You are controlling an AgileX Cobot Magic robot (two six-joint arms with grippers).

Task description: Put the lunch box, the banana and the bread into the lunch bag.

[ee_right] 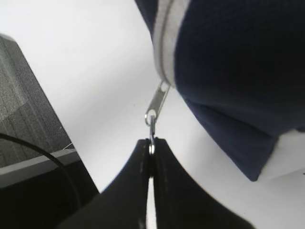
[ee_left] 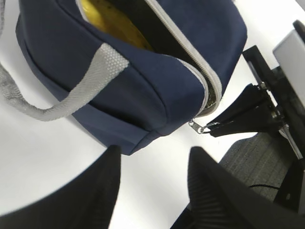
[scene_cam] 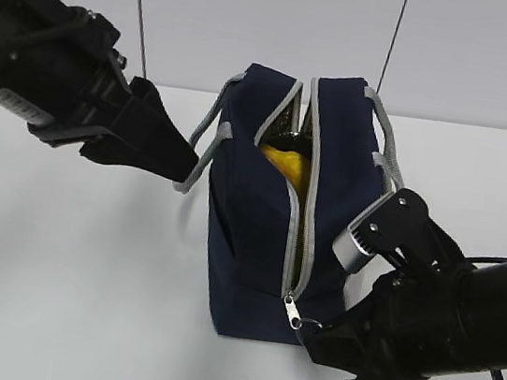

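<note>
Your table (scene_cam: 59, 295) is plain white and matte, bare around the bag; behind it stands a pale grey wall (scene_cam: 258, 21). In the wrist views a dark grey textured floor or mat (ee_left: 257, 162) shows past the table edge.

No brand, label or readable writing anywhere; a white strip on the left arm is too blurred to read.

The lunch bag (scene_cam: 255, 247) stands upright at table centre, navy fabric, grey zipper tape, grey webbing handles (ee_left: 71, 100) hanging loose on both sides. Its top is unzipped and gaping. The banana (scene_cam: 285, 164) lies inside, yellow showing through the gap; the left wrist view confirms it. You cannot see the lunch box or the bread in any view.

Left gripper (ee_left: 152, 176): fingers spread apart, empty, hovering just beside the bag's left handle, above the table.

Right gripper (ee_right: 152, 148): fingers pinched tight on the metal ring pull (ee_right: 151, 121) at the low front end of the zipper (scene_cam: 296, 224).
</note>
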